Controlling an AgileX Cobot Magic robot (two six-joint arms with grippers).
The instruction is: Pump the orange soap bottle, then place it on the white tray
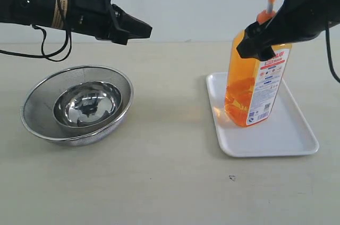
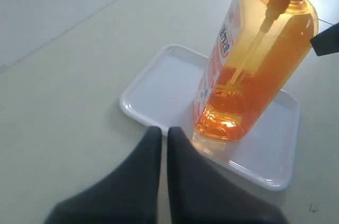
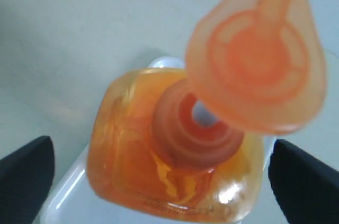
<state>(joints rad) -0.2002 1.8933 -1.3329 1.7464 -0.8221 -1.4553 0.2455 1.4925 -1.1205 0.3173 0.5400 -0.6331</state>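
Pale tabletop (image 1: 170, 182) lay under it all; the right gripper (image 3: 164, 181) hung with jaws spread wide either side of the orange soap bottle (image 1: 255, 84), not pinching it. That bottle stood on the white tray (image 1: 287, 140), at the right. Over on the left, the left gripper (image 1: 139, 29) hovered pressed together above a steel strainer bowl (image 1: 37, 102)

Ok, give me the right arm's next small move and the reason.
Probably draw the right end effector back to the right and toward the front, clear. The orange soap bottle already stands on the white tray, and the jaws are spread wide on both sides of it, off its walls; brushing it might tip it.
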